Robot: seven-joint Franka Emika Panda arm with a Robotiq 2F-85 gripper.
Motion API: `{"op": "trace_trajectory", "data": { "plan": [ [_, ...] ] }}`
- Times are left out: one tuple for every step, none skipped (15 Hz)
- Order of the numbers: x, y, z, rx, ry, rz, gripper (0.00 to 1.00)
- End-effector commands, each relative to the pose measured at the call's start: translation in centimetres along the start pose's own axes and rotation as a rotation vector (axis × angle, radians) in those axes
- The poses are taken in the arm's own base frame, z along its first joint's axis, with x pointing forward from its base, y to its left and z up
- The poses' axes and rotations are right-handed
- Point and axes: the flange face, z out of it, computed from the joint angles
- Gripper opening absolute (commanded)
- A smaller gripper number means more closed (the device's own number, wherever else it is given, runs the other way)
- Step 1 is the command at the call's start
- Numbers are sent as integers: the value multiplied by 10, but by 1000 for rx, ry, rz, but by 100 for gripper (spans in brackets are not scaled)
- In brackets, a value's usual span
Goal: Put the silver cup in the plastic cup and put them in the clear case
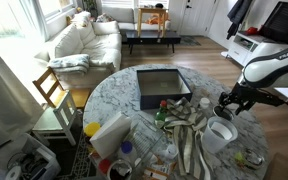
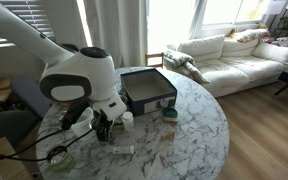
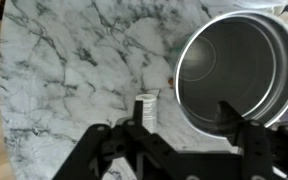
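A whitish plastic cup point(image 1: 218, 133) stands on the marble table near its edge. In the wrist view there is a wide round cup point(image 3: 234, 60) with a pale rim and a shiny grey inside. This is the silver cup, which stands beside the plastic one. My gripper point(image 3: 181, 112) is open just above it. One finger is over the cup's inside and the other is outside its wall. The gripper also shows in both exterior views point(image 1: 227, 108) point(image 2: 104, 125). The clear case point(image 1: 164, 88) point(image 2: 147, 88) lies empty at the table's middle.
A small white bottle point(image 3: 149, 103) stands beside the cup. A white-and-yellow carton point(image 1: 109, 135), striped cloth point(image 1: 189, 145) and small clutter lie on the table. A wooden chair point(image 1: 52, 92) stands by the table, and a sofa point(image 1: 84, 40) is behind.
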Motion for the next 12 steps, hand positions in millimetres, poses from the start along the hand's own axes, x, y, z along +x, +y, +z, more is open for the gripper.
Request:
{"op": "trace_trajectory", "data": {
  "plan": [
    [12, 7, 5, 16, 11, 19, 45],
    [13, 8, 5, 16, 12, 23, 39],
    [15, 9, 3, 19, 12, 26, 31],
    [16, 10, 2, 21, 13, 29, 23],
    [16, 10, 0, 28, 11, 31, 14],
    [17, 9, -2, 34, 11, 32, 8],
    [17, 9, -4, 38, 10, 32, 2],
    [17, 9, -6, 44, 10, 30, 0],
    [18, 9, -8, 50, 14, 29, 0],
    [20, 7, -13, 62, 21, 25, 1],
    [20, 6, -16, 66, 25, 16, 1],
    [20, 4, -20, 74, 29, 8, 0]
  ]
}}
